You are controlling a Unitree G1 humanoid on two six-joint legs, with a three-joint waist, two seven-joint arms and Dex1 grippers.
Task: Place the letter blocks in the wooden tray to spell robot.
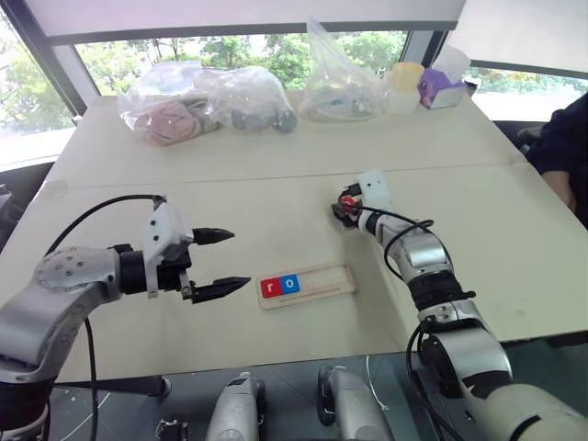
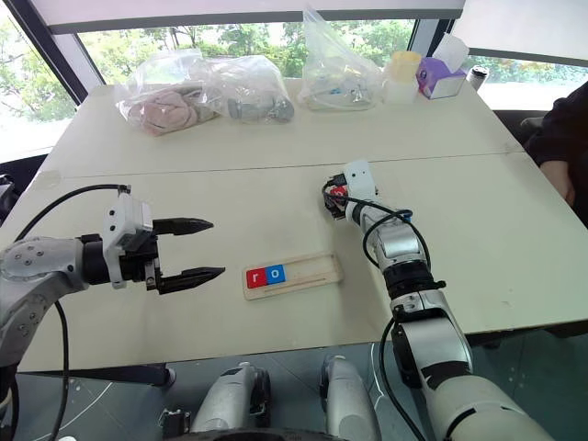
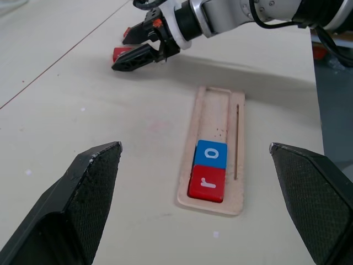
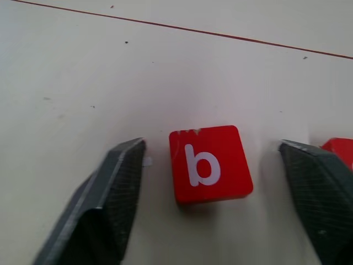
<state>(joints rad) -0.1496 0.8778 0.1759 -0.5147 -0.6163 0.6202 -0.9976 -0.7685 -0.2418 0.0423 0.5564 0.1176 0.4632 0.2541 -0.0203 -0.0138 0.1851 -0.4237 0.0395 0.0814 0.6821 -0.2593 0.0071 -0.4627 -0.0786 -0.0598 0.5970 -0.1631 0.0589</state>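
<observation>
The wooden tray lies mid-table with a red "r" block and a blue "o" block side by side at its left end. Beyond the tray's right end, my right gripper is down at the table. Its fingers straddle a red "b" block lying flat, with a gap on each side, so it stands open. The edge of another red block shows just beside one finger. My left gripper hovers open and empty to the left of the tray.
Clear plastic bags with objects, a yellow-lidded container and a purple tissue box line the table's far side. A person's dark sleeve is at the right edge. A seam crosses the table behind the tray.
</observation>
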